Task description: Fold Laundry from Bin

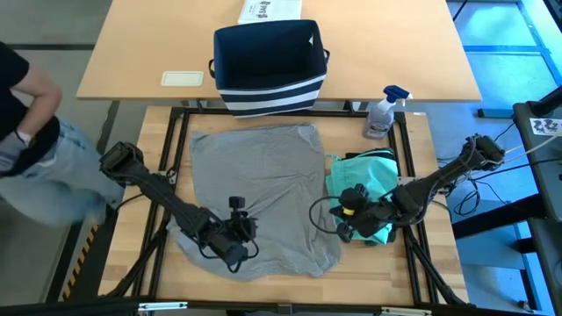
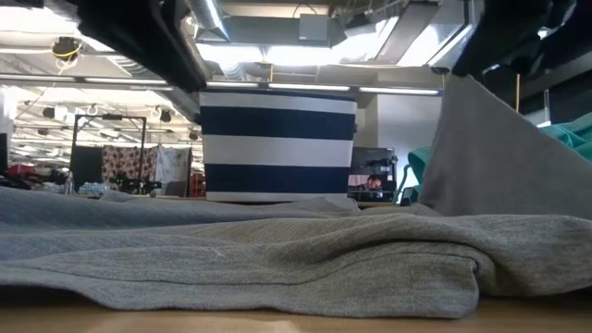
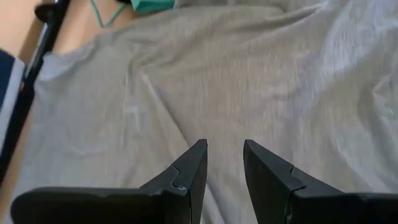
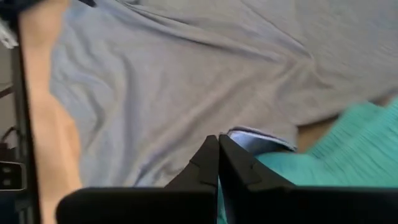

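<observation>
1. Grey T-shirt (image 1: 259, 189) lies spread on the wooden table (image 1: 421, 140); left gripper (image 3: 224, 163) hovers over its near part, fingers slightly apart, holding nothing.
2. Right gripper (image 4: 218, 155) – fingers together, pinching the shirt's edge beside the teal piece (image 1: 364, 175).
3. Bin (image 1: 268, 66) stands behind on the far table; a person (image 1: 26, 132) stands left.

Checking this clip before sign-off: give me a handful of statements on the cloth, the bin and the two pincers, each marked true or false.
1. A grey T-shirt lies spread on the table. True.
2. The teal piece is inside the bin. False: it lies on the table beside the grey T-shirt, away from the bin.
3. The right pincer is shut. True: its fingers meet, at the grey T-shirt's edge by the teal piece.
4. The left pincer is clamped on the bin's rim. False: it is over the grey T-shirt with a gap between its fingers.
5. A spray bottle stands near the table's far edge. True.
</observation>
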You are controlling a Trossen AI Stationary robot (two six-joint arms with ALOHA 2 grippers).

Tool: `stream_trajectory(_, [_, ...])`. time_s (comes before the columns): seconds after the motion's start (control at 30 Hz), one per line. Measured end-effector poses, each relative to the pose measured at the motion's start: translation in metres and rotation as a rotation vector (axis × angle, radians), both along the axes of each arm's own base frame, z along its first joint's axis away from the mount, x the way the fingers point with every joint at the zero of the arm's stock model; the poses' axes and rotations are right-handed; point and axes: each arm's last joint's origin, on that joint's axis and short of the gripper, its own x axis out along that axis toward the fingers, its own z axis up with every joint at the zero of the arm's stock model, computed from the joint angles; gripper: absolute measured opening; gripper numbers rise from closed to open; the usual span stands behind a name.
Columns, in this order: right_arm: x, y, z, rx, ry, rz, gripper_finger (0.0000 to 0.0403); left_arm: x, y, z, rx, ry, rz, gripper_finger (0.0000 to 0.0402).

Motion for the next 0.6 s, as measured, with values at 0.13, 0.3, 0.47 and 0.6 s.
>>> stream_trajectory(0.13, [0.004, 0.002, 0.003, -0.003, -0.044, 0.036, 0.0, 0.011, 0.003, 0.005, 0.013, -0.057, -0.047, 0.0101])
stream_trajectory(0.3, [0.007, 0.004, 0.007, -0.01, -0.085, 0.066, 0.0, 0.034, 0.014, 0.015, 0.025, -0.145, -0.138, 0.0117])
stream_trajectory(0.47, [0.01, 0.006, 0.01, -0.014, -0.121, 0.091, 0.0, 0.056, 0.035, 0.025, 0.017, -0.214, -0.269, 0.0155])
stream_trajectory(0.6, [0.012, 0.008, 0.013, -0.012, -0.161, 0.11, 0.0, 0.07, 0.058, 0.029, 0.018, -0.24, -0.336, 0.0194])
